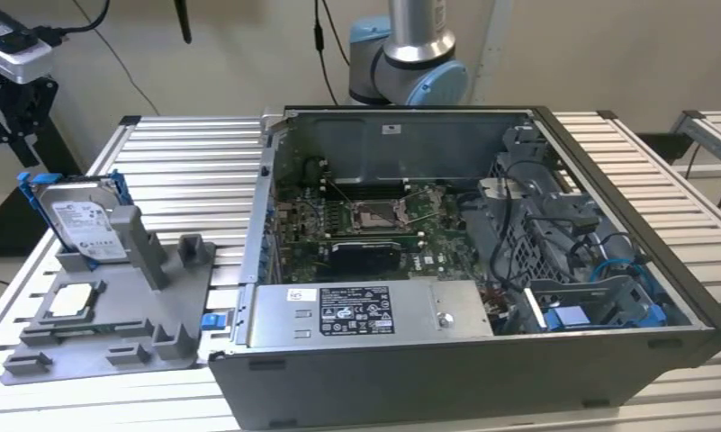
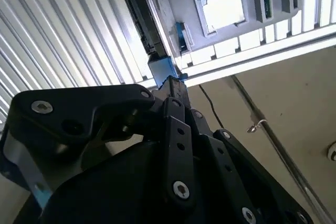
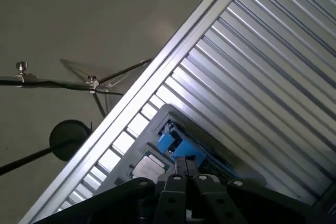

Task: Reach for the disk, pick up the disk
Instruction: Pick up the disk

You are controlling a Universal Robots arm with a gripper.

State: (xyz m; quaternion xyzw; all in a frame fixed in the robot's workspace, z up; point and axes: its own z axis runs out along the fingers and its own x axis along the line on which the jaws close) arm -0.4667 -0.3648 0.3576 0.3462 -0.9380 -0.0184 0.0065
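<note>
My claw (image 3: pixel 185 165) was closed. In the first wrist view its two black fingertips (image 3: pixel 181 167) sat pressed together with no gap between them, and they had hold of nothing. Just past the tips in that picture were the blue rails (image 3: pixel 178 148) of the disk. I could not tell whether the tips touched the plastic or stopped just short of it.

The disk (image 1: pixel 82 220) stood on its edge at the exterior view's left, in the left-middle of that frame. Its white label faced the camera and a blue rail ran up each side. It was slotted upright into the grey fixture (image 1: pixel 120 353). A small square chip (image 1: pixel 72 301) lay flat in a recess of the same fixture, lower in the frame than the disk. A small blue bracket (image 1: pixel 210 319) sat at the fixture's edge nearest the open computer case (image 1: pixel 456 382).

The fixture and the case both rested on the slatted metal table (image 1: pixel 180 171), with the case taking up the centre and the exterior view's right. The base of my arm (image 1: pixel 409 54) rose behind the case at the top centre of the frame.

In the second wrist view the disk appeared edge-on as a dark slab, with one blue rail end close to my fingertips and the chip a pale square beyond it.
</note>
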